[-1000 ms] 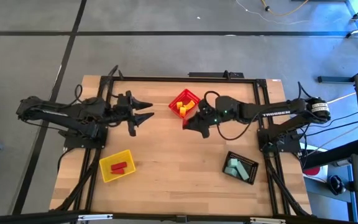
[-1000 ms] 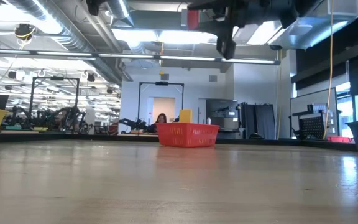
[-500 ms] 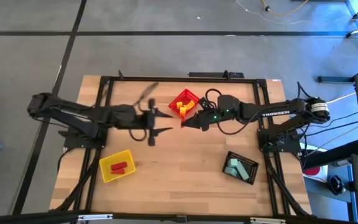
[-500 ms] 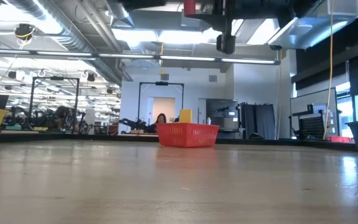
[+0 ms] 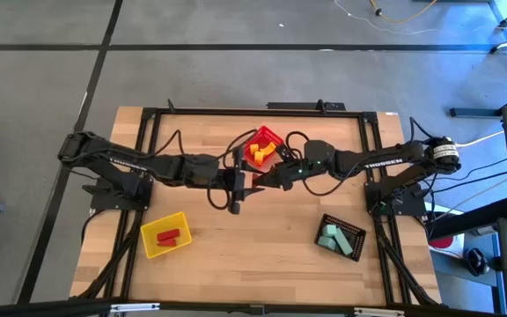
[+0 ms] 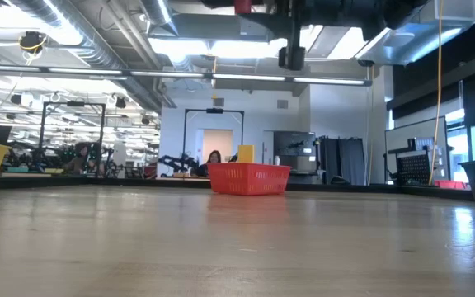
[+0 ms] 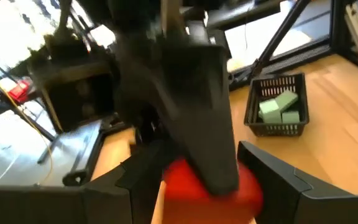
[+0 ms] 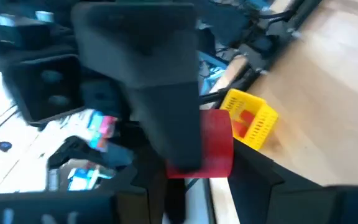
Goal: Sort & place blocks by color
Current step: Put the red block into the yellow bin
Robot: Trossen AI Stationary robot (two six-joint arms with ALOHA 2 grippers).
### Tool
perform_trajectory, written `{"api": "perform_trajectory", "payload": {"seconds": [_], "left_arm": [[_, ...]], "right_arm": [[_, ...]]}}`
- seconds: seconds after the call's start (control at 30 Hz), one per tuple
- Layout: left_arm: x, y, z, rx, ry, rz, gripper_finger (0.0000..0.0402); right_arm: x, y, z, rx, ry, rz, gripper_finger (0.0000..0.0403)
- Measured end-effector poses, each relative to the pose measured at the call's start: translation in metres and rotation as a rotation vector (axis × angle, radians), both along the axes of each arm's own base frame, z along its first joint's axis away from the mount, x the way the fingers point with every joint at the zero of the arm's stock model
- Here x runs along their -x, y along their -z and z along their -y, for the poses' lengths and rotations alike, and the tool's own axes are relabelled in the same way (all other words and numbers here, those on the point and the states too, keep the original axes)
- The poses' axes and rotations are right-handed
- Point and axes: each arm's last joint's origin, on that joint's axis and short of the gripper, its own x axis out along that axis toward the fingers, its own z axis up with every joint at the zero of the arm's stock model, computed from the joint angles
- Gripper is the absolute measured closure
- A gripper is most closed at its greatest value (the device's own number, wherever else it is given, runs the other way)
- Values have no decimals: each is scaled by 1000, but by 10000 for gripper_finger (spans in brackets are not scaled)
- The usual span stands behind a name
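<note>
Red block (image 5: 255,180) is sitting in mid-air above the middle of the counter (image 5: 262,238), between the two end effectors, which are meeting tip to tip just in front of the red bin (image 5: 269,138). In the right wrist view the right end effector (image 8: 197,180) is gripping the red block (image 8: 211,149) between its dark fingers, with the left arm's finger overlapping the piece from the far side. In the left wrist view the left end effector (image 7: 194,186) is standing with its fingers spread to either side of the same red block (image 7: 207,186), while the right arm's dark finger is covering the block's middle; whether the left fingers are pressing on it I cannot tell.

Moving outward, the red bin is holding yellow blocks (image 5: 257,152). Near the counter's front left corner, the yellow bin (image 5: 165,234) is holding two red blocks (image 5: 167,236). Toward the front right, the black bin (image 5: 339,236) is holding pale mint green blocks (image 5: 334,238), also showing in the left wrist view (image 7: 278,107). In the low view the red bin (image 6: 249,178) is standing at the far side of the counter, with a person (image 6: 213,157) in the room behind.
</note>
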Motion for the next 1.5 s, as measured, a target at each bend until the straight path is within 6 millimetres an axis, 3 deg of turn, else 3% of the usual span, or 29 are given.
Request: {"api": "perform_trajectory", "payload": {"seconds": [0.13, 0.4, 1.17, 1.5], "left_arm": [[1, -1, 3, -6, -6, 2, 204], [18, -21, 7, 12, -23, 68, 205], [15, -18, 8, 10, 19, 57, 240], [15, -17, 8, 23, 17, 48, 240]], "right_arm": [[0, -8, 0, -3, -3, 74, 271], [1, -15, -1, -42, -33, 129, 271], [1, -15, -1, -49, -41, 125, 270], [1, -15, -1, -94, -36, 120, 164]]}}
